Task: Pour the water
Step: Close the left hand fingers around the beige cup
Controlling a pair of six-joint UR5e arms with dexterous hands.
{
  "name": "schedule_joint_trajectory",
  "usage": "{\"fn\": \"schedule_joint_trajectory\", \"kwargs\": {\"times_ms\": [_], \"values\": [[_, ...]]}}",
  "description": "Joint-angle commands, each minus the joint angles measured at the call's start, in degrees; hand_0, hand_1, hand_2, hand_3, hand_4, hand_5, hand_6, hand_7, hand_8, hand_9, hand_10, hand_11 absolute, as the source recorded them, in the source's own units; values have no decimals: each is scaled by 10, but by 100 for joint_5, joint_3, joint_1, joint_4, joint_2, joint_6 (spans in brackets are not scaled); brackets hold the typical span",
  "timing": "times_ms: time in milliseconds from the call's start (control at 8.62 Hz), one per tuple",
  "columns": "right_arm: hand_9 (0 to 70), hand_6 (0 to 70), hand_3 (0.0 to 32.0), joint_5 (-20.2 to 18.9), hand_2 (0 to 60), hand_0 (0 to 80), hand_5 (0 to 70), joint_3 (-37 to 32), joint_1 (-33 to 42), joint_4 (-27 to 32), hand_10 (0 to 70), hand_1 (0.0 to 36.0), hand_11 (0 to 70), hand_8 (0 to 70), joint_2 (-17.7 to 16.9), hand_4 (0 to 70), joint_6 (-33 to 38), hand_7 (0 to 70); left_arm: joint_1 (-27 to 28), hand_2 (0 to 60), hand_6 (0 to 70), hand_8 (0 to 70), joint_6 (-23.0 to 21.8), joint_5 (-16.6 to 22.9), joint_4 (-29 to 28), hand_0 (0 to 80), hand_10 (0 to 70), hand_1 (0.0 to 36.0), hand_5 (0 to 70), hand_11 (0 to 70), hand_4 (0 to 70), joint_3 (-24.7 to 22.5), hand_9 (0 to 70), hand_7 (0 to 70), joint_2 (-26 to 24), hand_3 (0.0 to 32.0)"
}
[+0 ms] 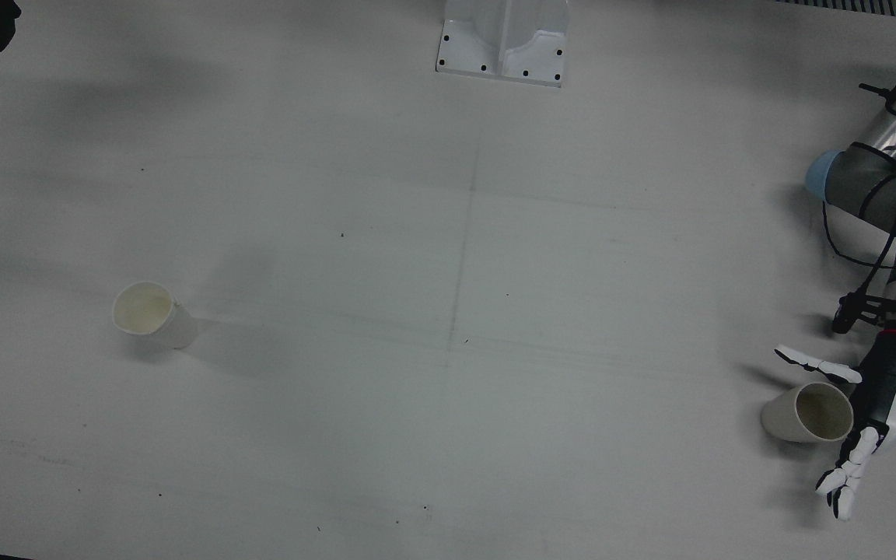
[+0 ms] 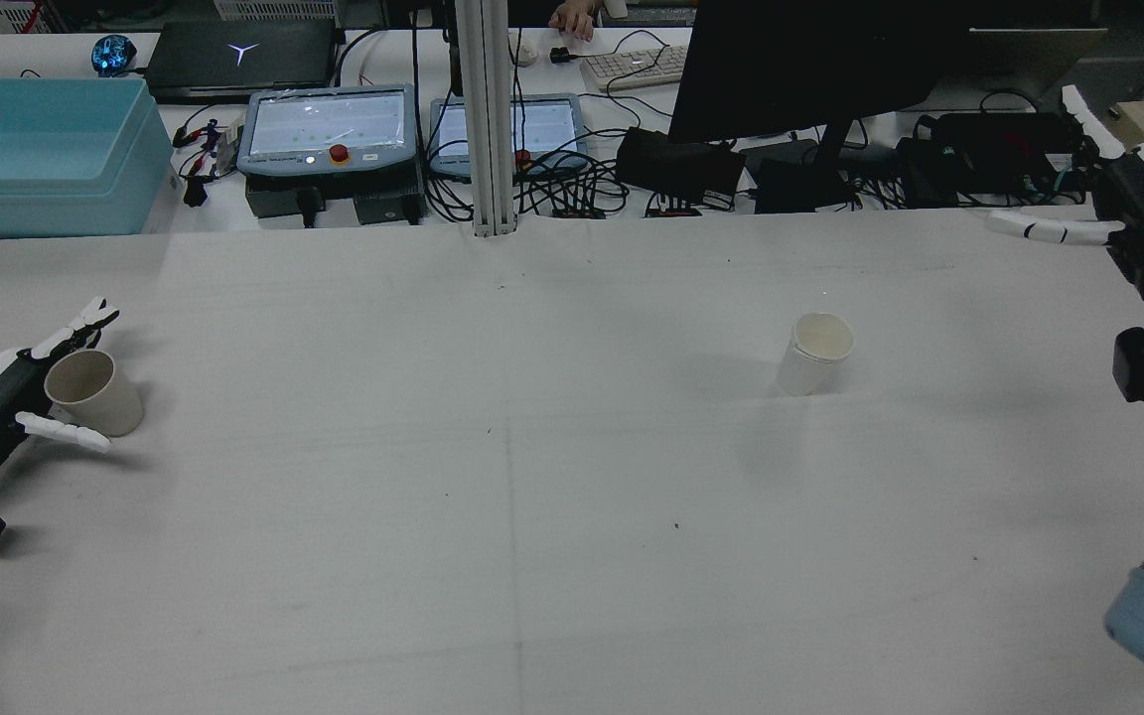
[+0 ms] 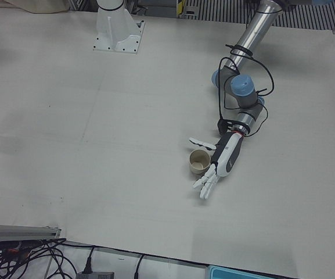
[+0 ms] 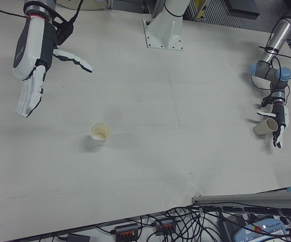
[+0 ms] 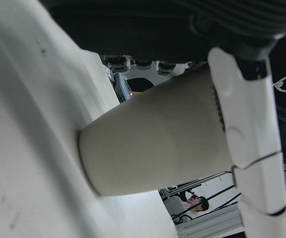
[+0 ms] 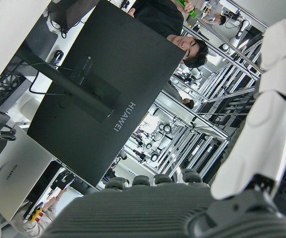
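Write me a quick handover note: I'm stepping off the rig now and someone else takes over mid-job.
Left hand: open, fingers spread around the near cup, which stands on the table; not closed on it.
Right hand: open, raised above the table, holding nothing.
Far cup: upright on the right arm's side, untouched.
Done: left hand is positioned at the near cup.
Left: close on it, lift, carry it across, pour into the far cup. Whether the near cup holds water cannot be told.
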Motion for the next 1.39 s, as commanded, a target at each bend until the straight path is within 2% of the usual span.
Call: {"fn": "schedule_joint_trajectory", "kwargs": {"times_ms": [0, 116, 348, 464, 696, 812, 1043, 1159, 1275], "values": [[11, 0, 0, 0, 152, 456, 0, -9, 1, 0, 1, 141, 17, 0, 0, 8, 9, 0, 4, 0, 4, 0, -8, 2, 60, 571, 16, 182, 135, 48, 148, 4, 0, 36, -6, 0], [11, 0, 0, 0, 155, 457, 0, -9, 1, 0, 1, 141, 17, 0, 0, 8, 9, 0, 4, 0, 4, 0, -8, 2, 78, 582, 18, 200, 153, 52, 161, -4, 0, 34, -6, 0], [12, 0, 0, 0, 152, 455, 0, -9, 1, 0, 1, 140, 17, 0, 0, 10, 17, 0, 4, 1, 0, 0, -8, 2, 148, 582, 18, 200, 175, 51, 181, -4, 0, 30, -24, 0], [12, 0, 0, 0, 151, 453, 0, -9, 1, 0, 1, 137, 16, 0, 0, 9, 18, 0, 4, 5, 0, 0, -8, 2, 165, 573, 21, 192, 210, 53, 208, -4, 0, 26, -24, 0], [12, 0, 0, 0, 148, 451, 0, -9, 1, 0, 0, 133, 15, 0, 0, 10, 18, 0, 4, 62, 1, 0, -17, 2, 297, 574, 25, 200, 291, 58, 275, -39, 0, 30, -24, 0], [11, 0, 0, 0, 145, 448, 0, -9, 1, 0, 0, 131, 14, 0, 0, 10, 18, 0, -5, 136, 14, 0, -17, 2, 341, 586, 35, 229, 326, 75, 271, -66, 0, 61, -24, 0], [10, 0, 0, 0, 143, 446, 0, -9, 1, 0, 0, 130, 13, 0, 0, 12, 18, 0, 4, 233, 28, 0, -34, 2, 394, 583, 38, 247, 397, 77, 314, -101, 5, 98, -33, 0], [10, 0, 0, 0, 143, 447, 0, -9, 10, 0, 0, 130, 14, 0, 0, 12, 18, 0, -5, 377, 43, 9, -34, 2, 412, 565, 41, 263, 474, 81, 356, -101, 18, 126, -33, 0], [10, 0, 0, 0, 142, 447, 0, -9, 10, 0, 0, 130, 14, 0, 0, 12, 9, 0, -5, 547, 60, 29, -34, 2, 420, 548, 48, 287, 516, 89, 404, -101, 47, 156, -33, 0]]}}
